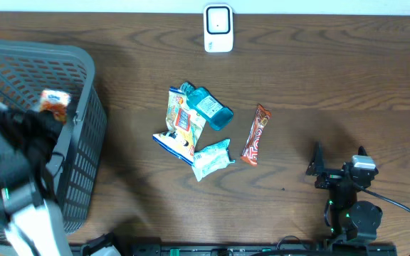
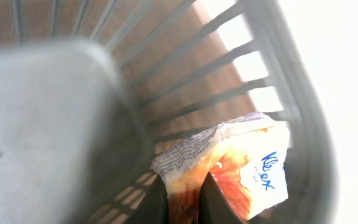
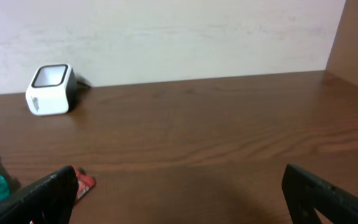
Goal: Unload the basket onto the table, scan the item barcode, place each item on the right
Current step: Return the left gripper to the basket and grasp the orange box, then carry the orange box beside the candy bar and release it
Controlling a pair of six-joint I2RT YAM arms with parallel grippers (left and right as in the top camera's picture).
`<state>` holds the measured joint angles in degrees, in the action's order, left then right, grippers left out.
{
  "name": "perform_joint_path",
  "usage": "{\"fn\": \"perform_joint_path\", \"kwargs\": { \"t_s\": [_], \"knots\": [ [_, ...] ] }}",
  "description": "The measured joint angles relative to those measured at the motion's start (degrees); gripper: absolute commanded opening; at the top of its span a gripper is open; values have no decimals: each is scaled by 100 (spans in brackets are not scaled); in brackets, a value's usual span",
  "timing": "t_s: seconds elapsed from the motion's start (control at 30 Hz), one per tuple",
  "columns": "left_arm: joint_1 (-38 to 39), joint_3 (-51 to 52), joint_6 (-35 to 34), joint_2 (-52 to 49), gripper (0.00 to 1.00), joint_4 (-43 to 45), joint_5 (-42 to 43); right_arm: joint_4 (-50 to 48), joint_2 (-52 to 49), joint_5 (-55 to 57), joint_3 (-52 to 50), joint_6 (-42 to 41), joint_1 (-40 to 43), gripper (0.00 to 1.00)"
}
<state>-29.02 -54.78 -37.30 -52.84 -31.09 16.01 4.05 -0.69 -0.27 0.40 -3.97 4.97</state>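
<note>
I'm working at what looks like a mock shop checkout, set up on a wooden table (image 1: 319,78) against a plain wall (image 3: 197,37). A white scanner (image 3: 50,89) stands far ahead and to the left of my right fingers (image 3: 48,196), and snacks (image 1: 256,134) lie to their left. A grey shopping basket (image 2: 278,74) surrounds my left fingers (image 2: 157,202), which pinch a packet (image 2: 241,168).

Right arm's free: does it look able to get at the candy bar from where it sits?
Probably yes. The right gripper has its fingers open, the candy bar lies apart on the near side of the snack pile, and only bare table lies between them.
</note>
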Motion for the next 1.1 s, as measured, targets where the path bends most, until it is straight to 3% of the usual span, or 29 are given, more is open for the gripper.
{"fn": "perform_joint_path", "kwargs": {
  "t_s": [0.23,0.5,0.67,0.83,1.1],
  "knots": [
    [651,0,-44,1567,7,0,706,0,0,2,0,0,0,99],
    [2806,295,-68,1408,7,225,1266,0,0,2,0,0,0,99],
    [4516,544,-96,496,7,951,944,2,0,2,0,0,0,99],
    [6000,570,-160,-979,8,2044,-96,0,2,2,0,0,0,99],
    [6662,568,-529,-3429,8,3652,-1272,2,2,0,0,0,0,99]
  ]
}}
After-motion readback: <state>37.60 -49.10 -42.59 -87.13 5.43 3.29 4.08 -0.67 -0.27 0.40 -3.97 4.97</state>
